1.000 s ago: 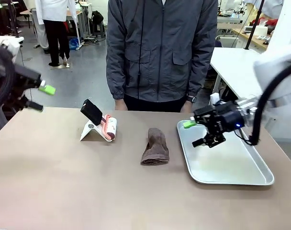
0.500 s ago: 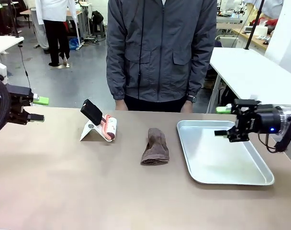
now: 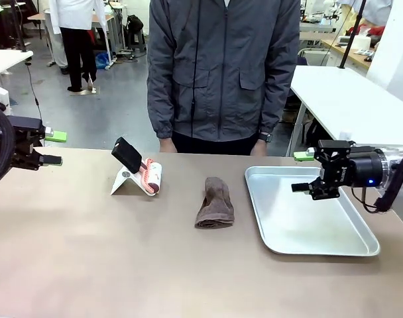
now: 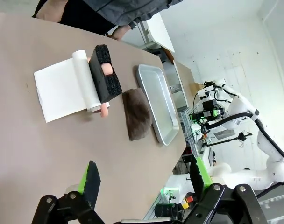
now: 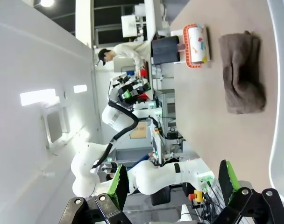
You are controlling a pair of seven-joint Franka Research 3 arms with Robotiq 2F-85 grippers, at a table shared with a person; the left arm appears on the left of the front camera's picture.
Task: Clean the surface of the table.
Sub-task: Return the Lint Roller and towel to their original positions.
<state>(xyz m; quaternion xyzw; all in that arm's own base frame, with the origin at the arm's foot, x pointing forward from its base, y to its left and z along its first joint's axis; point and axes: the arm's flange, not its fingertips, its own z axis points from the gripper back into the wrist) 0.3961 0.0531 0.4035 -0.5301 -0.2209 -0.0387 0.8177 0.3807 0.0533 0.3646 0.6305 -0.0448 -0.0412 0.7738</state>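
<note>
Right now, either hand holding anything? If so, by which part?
Nothing held. Left hand and right hand are both open and empty; the brown cloth lies untouched on the table.

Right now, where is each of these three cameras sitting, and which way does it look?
Front view: fixed between the arms, facing across the table at the standing person; left pincer and right pincer both open.
Left wrist view: looks past its green-padded fingers along the table.
Right wrist view: rolled sideways, fingers below.
All three share the brown cloth.
</note>
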